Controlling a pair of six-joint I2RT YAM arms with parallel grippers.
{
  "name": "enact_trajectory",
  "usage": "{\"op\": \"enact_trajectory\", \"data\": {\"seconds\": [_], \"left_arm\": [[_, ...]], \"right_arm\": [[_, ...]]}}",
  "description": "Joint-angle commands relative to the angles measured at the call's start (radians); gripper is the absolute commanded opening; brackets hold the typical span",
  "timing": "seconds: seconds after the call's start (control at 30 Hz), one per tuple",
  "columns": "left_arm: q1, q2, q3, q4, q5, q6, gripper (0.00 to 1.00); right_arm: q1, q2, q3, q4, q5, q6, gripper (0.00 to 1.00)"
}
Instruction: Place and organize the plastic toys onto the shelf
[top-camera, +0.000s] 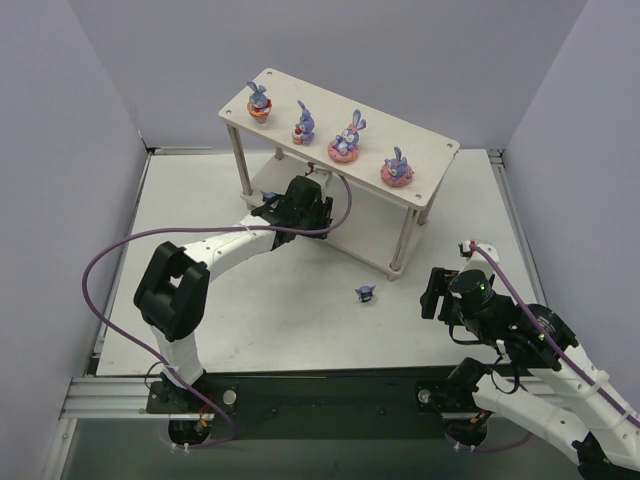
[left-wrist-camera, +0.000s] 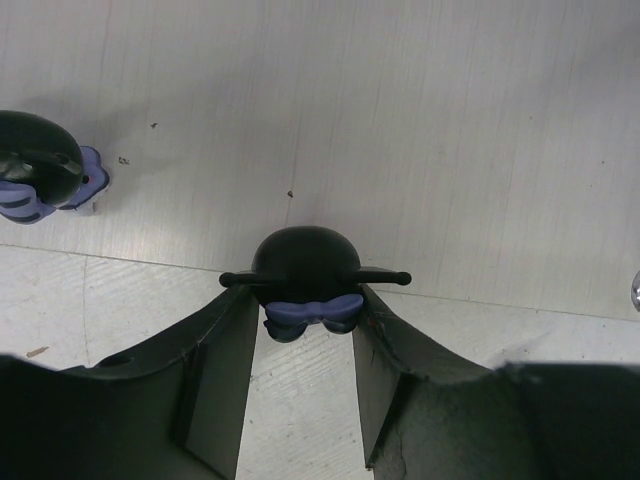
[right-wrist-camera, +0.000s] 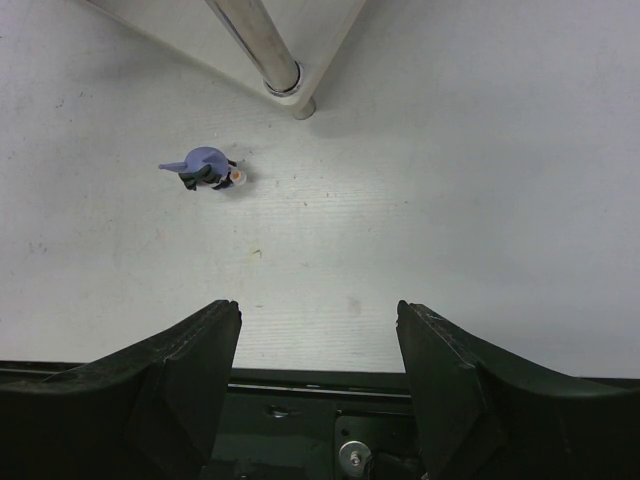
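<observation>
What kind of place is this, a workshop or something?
Probably a robotics lab test cell: plain grey panels wall in a white table, two robot arms are bolted at its near edge, and it holds a small shelf with toy figurines.

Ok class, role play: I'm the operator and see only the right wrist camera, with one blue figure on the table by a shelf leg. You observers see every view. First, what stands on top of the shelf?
Observer: Four purple rabbits stand in a row on the top board of the shelf.
Operator: Where is the left arm?
Observer: The left claw is at the lower tier, shut on a dark blue figure.
Operator: Anything beside it?
Observer: A second blue figure stands just left of the held one in the left wrist view.
</observation>
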Motion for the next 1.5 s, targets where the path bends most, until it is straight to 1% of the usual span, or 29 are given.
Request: {"op": "enact_trajectory", "data": {"seconds": [0.0,0.3,0.53,0.8,0.83,1.13,1.3,1.47], "left_arm": [[0.007,-0.039,0.019,0.068,0.002,0.01,0.09],[0.018,0.005,0.042,0.093,0.028,0.009,0.1],[0.025,0.059,0.094,0.033,0.053,0.009,0.1],[0.025,0.067,0.096,0.022,0.056,0.007,0.1],[0.025,0.067,0.096,0.022,0.053,0.007,0.13],[0.025,0.067,0.106,-0.002,0.041,0.026,0.26],[0.025,0.077,0.122,-0.014,0.042,0.032,0.38],[0.025,0.091,0.143,-0.022,0.042,0.038,0.4]], "right_arm": [[-0.007,0.004,-0.001,-0.027,0.032,0.003,0.65],[-0.008,0.002,0.002,-0.027,0.033,0.0,0.65],[-0.008,-0.001,0.001,-0.027,0.038,0.002,0.65],[-0.007,-0.004,-0.004,-0.026,0.036,0.005,0.65],[-0.006,-0.004,-0.004,-0.026,0.038,0.005,0.65],[-0.008,-0.007,-0.008,-0.027,0.038,0.008,0.65],[-0.008,-0.01,-0.01,-0.027,0.037,0.008,0.65],[-0.008,-0.012,-0.011,-0.026,0.038,0.008,0.65]]}}
